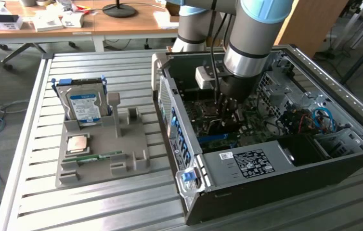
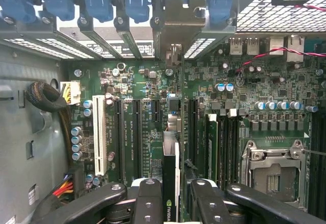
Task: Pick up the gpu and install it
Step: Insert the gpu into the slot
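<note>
Gpu (image 2: 170, 170) clamped edge-on in end effector (image 2: 175, 188), over motherboard slots (image 2: 136, 132), inside open computer case (image 1: 284, 185).

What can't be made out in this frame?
- Wrist view: gpu is edge-on, so its faces and seating are hidden.
- Wrist view: pincer is cut off by the frame edge.
- Exterior view: whether the gpu is seated; the arm blocks it.
- Exterior view: label text is too small.
</note>
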`<state>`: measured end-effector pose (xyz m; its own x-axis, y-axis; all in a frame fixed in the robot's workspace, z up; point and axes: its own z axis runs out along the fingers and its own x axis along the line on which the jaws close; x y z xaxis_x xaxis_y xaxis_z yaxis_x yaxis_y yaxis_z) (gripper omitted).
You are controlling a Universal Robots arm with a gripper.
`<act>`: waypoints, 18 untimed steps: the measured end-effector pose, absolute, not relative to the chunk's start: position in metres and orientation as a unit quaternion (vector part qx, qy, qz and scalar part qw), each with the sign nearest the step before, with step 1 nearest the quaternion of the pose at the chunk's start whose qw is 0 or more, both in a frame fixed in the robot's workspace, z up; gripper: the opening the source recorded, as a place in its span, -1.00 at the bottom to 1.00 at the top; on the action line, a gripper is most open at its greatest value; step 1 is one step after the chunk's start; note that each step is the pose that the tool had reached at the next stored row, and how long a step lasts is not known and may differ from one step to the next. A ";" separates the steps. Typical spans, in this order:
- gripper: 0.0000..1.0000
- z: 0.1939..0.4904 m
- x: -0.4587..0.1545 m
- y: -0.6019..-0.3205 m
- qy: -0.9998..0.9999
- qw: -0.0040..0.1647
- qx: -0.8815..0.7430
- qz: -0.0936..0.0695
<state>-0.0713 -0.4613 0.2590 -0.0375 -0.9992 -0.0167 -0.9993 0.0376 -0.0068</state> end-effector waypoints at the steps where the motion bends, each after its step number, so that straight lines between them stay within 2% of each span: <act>1: -0.47 0.259 -0.071 -0.461 0.720 0.008 -0.694 0.003; 18: -0.47 0.257 -0.072 -0.461 0.720 0.008 -0.694 0.003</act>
